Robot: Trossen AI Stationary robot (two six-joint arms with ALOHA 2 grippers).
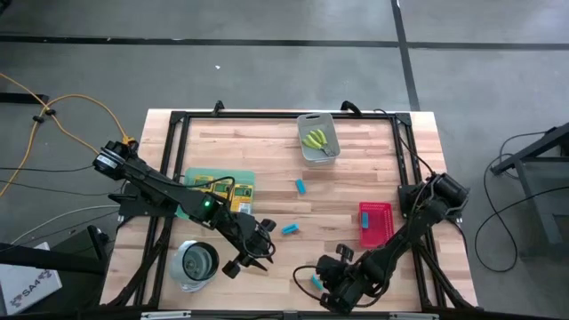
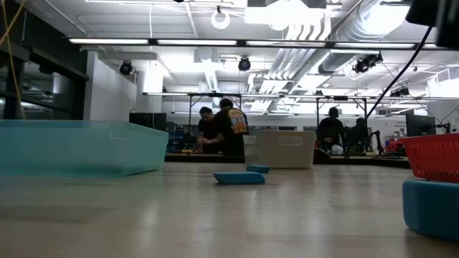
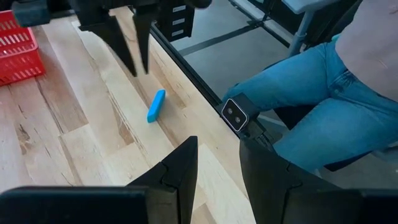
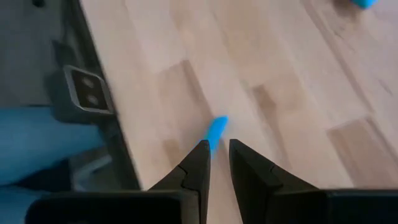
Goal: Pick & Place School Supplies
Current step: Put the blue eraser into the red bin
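three light-blue blocks [image 1: 301,186] [image 1: 290,228] [image 1: 316,282] on table, one red tray [image 1: 375,223]

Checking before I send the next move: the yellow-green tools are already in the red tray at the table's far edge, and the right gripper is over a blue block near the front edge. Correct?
Not quite. The high view shows the yellow-green tools in the grey bin at the far edge; the red tray sits nearer the front, on the right. The rest holds: the right gripper is over a blue block near the front edge.
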